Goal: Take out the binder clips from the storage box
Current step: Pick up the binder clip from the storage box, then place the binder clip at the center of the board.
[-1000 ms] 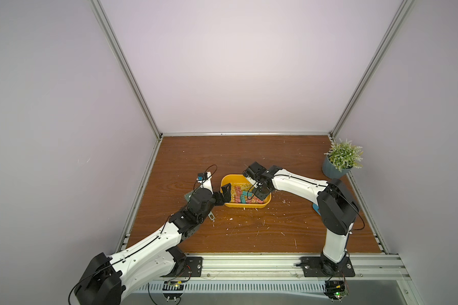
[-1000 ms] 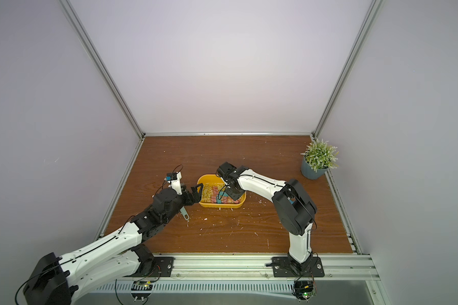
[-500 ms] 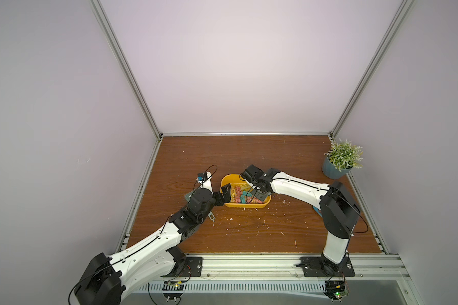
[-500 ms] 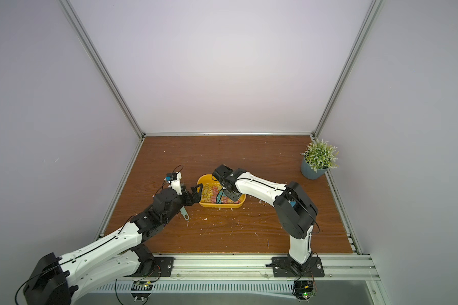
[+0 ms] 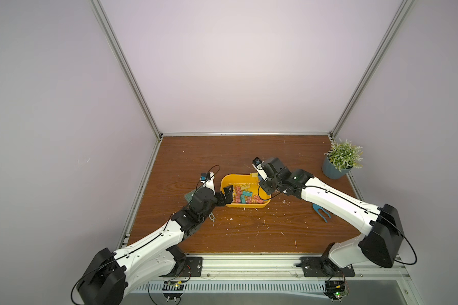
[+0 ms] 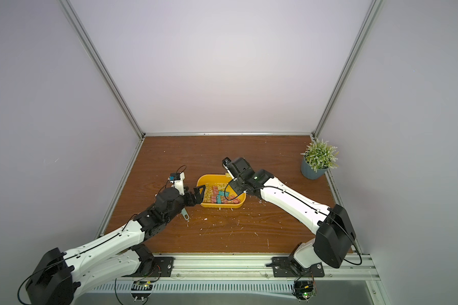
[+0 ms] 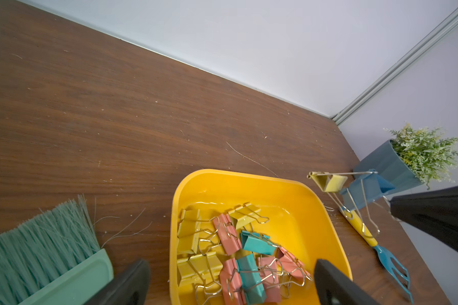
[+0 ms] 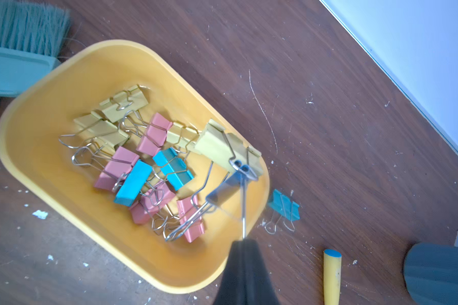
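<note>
Right gripper [image 8: 243, 241] higher now, blue clip [image 8: 224, 191] at its tips

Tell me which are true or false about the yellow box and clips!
1. The shallow yellow plastic storage box holds many pastel metal binder clips. True.
2. The right gripper is open and empty. False: it is shut on a thin wire handle, with a yellow clip and a blue clip dangling.
3. The left gripper is open. True.
4. The green plant in its grey-blue pot stands inside the box. False: it stands apart, near the table's corner.
5. A teal clip lies on the brown wooden table outside the box. True.
</note>
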You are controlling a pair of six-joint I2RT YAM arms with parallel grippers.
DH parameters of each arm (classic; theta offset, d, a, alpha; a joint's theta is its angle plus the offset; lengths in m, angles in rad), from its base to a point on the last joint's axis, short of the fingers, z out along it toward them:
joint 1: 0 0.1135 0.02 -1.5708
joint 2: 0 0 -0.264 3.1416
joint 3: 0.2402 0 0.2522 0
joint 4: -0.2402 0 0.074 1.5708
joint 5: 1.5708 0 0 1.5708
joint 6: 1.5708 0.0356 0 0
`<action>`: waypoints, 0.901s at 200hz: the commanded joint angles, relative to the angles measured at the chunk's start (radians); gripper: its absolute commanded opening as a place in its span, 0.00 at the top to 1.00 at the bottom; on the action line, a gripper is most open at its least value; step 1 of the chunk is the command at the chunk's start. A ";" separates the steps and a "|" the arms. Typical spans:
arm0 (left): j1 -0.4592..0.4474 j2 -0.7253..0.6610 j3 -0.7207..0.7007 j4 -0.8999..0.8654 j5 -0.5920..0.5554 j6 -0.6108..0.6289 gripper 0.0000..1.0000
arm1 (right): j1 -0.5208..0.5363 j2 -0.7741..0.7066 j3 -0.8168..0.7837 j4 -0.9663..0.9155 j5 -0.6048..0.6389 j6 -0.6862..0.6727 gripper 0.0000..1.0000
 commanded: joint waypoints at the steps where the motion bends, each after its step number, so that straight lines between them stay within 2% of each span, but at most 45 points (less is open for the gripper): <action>1: 0.007 0.023 0.033 0.028 0.042 0.020 0.00 | -0.009 0.030 -0.003 0.043 -0.029 0.037 1.00; 54: 0.007 0.048 0.038 0.034 0.067 0.013 0.00 | -0.009 0.232 0.077 -0.108 -0.062 0.031 1.00; 68: 0.007 0.049 0.038 0.030 0.068 0.016 0.00 | -0.009 0.289 0.118 -0.186 -0.022 0.047 1.00; 81: 0.007 0.049 0.039 0.030 0.068 0.018 0.00 | -0.008 0.308 0.138 -0.215 -0.074 0.034 1.00; 96: 0.008 0.051 0.039 0.030 0.071 0.018 0.00 | -0.009 0.316 0.155 -0.234 -0.195 0.010 1.00; 108: 0.007 0.053 0.039 0.030 0.073 0.018 0.00 | -0.009 0.340 0.190 -0.273 -0.180 0.015 1.00; 149: 0.007 0.041 0.036 0.019 0.067 0.022 0.00 | -0.016 0.295 0.188 -0.250 -0.221 -0.008 1.00; 180: 0.007 0.030 0.033 0.023 0.066 0.030 0.00 | -0.027 0.190 0.147 -0.161 -0.187 0.023 1.00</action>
